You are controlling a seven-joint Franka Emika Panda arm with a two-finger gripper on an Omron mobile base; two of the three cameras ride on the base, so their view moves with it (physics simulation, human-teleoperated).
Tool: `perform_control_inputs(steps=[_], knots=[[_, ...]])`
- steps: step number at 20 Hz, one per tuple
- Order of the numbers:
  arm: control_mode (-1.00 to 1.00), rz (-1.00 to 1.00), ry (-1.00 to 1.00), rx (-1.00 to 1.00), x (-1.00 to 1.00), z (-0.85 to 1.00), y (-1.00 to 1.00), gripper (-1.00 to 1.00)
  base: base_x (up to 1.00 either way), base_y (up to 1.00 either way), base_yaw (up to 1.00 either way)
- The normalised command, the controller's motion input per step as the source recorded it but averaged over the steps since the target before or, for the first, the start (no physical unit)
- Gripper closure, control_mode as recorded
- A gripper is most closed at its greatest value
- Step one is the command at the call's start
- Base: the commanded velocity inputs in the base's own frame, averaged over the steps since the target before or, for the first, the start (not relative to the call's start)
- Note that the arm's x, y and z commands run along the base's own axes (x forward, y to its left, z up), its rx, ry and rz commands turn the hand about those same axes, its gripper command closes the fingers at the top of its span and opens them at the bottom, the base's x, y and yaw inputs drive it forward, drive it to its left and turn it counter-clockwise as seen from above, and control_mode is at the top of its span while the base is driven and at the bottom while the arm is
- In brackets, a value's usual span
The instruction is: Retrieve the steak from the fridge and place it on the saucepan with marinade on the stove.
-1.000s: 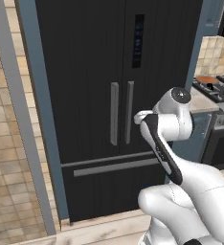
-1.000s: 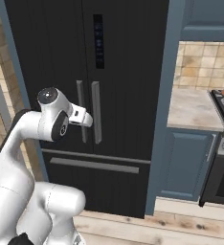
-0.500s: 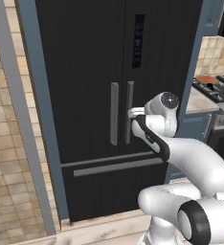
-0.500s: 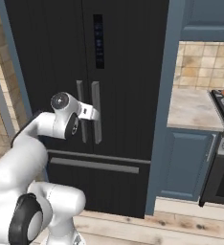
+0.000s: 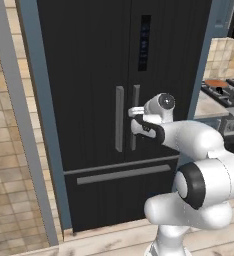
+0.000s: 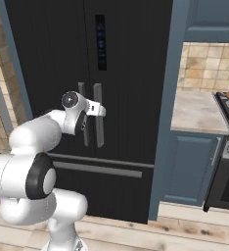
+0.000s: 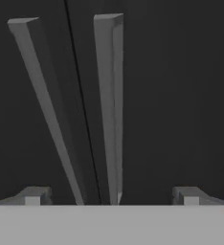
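Observation:
The black fridge (image 5: 89, 60) stands shut, so the steak is hidden. My gripper (image 5: 133, 114) hovers at the right door's grey bar handle (image 5: 135, 117), beside the left door's handle (image 5: 119, 118); the right base view shows the gripper (image 6: 102, 111) at that same handle (image 6: 98, 117). In the hand view my gripper (image 7: 111, 198) is open, its fingertips (image 7: 35, 195) wide apart, with the right handle (image 7: 109, 105) running down between them. Far right is the stove (image 5: 228, 92) with the saucepan with marinade (image 5: 216, 83) on it.
A pale counter (image 6: 197, 112) over a blue cabinet (image 6: 190, 166) separates fridge and stove. The bottom drawer's bar handle (image 5: 123, 174) runs below the doors. A tiled wall (image 5: 6, 150) and blue trim (image 5: 39, 125) flank the fridge on the left.
The arm has stretched forward and the hand has moved left, from in front of the right door up to its bar handle. The fridge doors stay shut.

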Motion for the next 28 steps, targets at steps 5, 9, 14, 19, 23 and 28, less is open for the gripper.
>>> perform_control_inputs(steps=[5, 9, 14, 19, 23, 28], knots=[[-1.00, 0.00, -0.04, -0.01, 0.65, -0.16, -0.02, -1.00, 0.00, 0.00, 0.00], [-1.00, 0.00, -0.01, -0.02, 0.62, -0.19, -0.05, -1.00, 0.00, 0.00, 0.00], [-1.00, 0.00, -0.02, 0.00, 0.62, -0.14, -0.01, -1.00, 0.00, 0.00, 0.00], [-1.00, 0.00, -0.11, 0.00, 0.54, -0.06, 0.00, -1.00, 0.00, 0.00, 0.00], [-1.00, 0.00, -0.09, 0.00, 0.55, -0.09, 0.00, -1.00, 0.00, 0.00, 0.00], [-1.00, 0.03, -0.06, 0.00, 0.63, -0.13, 0.00, -1.00, 0.00, 0.00, 0.00]])
